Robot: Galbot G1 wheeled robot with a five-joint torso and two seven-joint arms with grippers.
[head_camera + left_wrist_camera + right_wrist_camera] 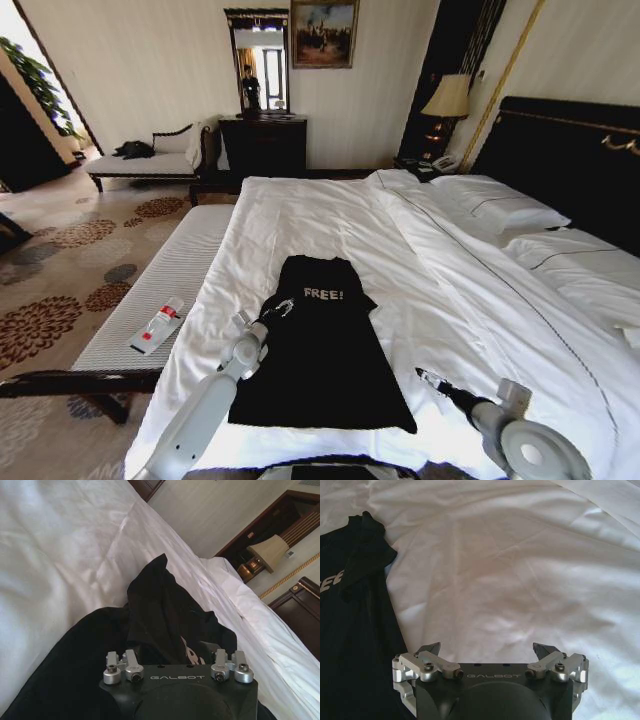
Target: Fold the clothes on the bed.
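The black T-shirt (pixel 325 360) with white "FREE!" lettering lies lengthwise on the bed's white sheet (pixel 450 300), near the foot end. My left gripper (pixel 280 308) is at the shirt's left sleeve edge. In the left wrist view a ridge of black fabric (pixel 160 610) rises from between the jaws of the left gripper (pixel 175 661), which is still closing on it. My right gripper (pixel 422 375) hovers open over bare sheet just right of the shirt's lower half. In the right wrist view the right gripper (pixel 487 647) holds nothing, with the T-shirt (pixel 355 630) off to one side.
A pale ribbed bench (pixel 170 290) runs along the bed's left side, with a small red-labelled bottle (pixel 158 325) on it. White pillows (pixel 500 210) and the dark headboard (pixel 570 160) are at the right. A dresser (pixel 262 140) and chaise (pixel 150 160) stand by the far wall.
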